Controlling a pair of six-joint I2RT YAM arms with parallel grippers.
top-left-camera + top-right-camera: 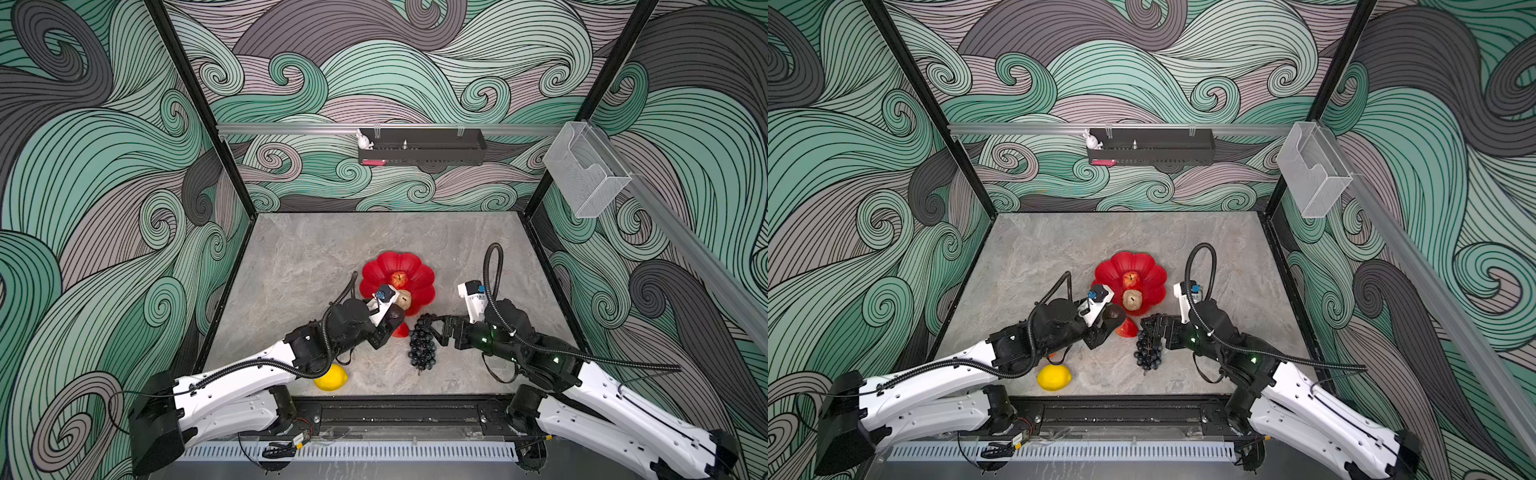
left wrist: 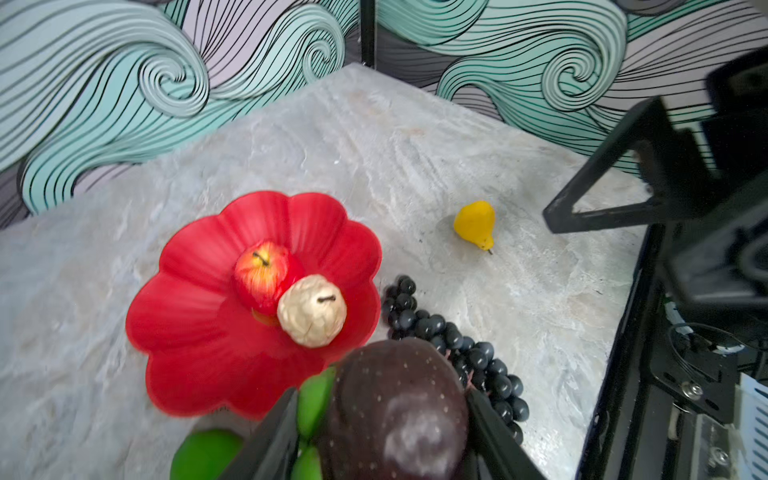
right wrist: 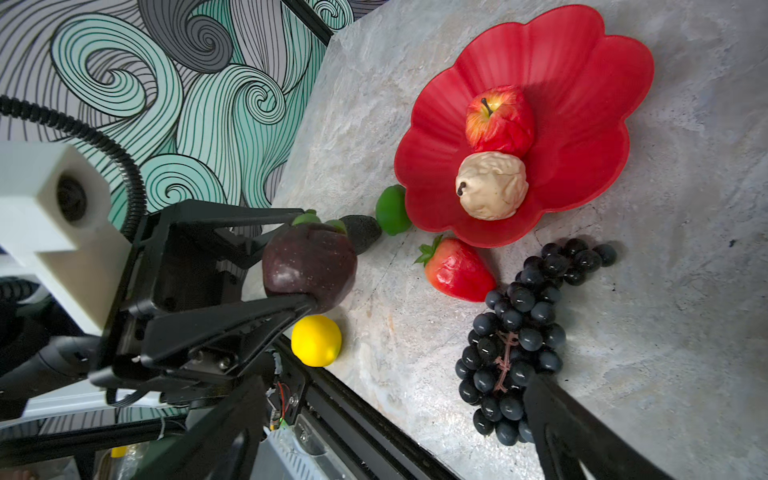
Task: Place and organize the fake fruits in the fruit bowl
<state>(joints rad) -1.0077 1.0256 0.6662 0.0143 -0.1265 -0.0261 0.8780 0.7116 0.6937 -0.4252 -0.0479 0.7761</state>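
Inside left gripper [image 3: 307,258] sits dark fruit [image 3: 318,272], seemingly beside the bowl [image 3: 582,50].

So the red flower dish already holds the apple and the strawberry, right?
Not quite. The dish holds the apple and a cream lumpy fruit; the strawberry lies on the table beside it, as the right wrist view shows.

Twin white-and-black robot arms

The left arm [image 1: 232,380] and right arm [image 1: 623,411] share glossy white shell links dotted with small dark screw holes, joined by bulky black joint housings. Black ribbed conduit [image 1: 492,266] runs along each. Small green lights [image 1: 484,338] glow on the right arm's black joints. Each wrist bears a boxy white camera housing [image 3: 54,203] with a blue part on top. The left tool [image 3: 309,259] has slim black triangular fingers and silver screws [image 3: 224,363] at its base.
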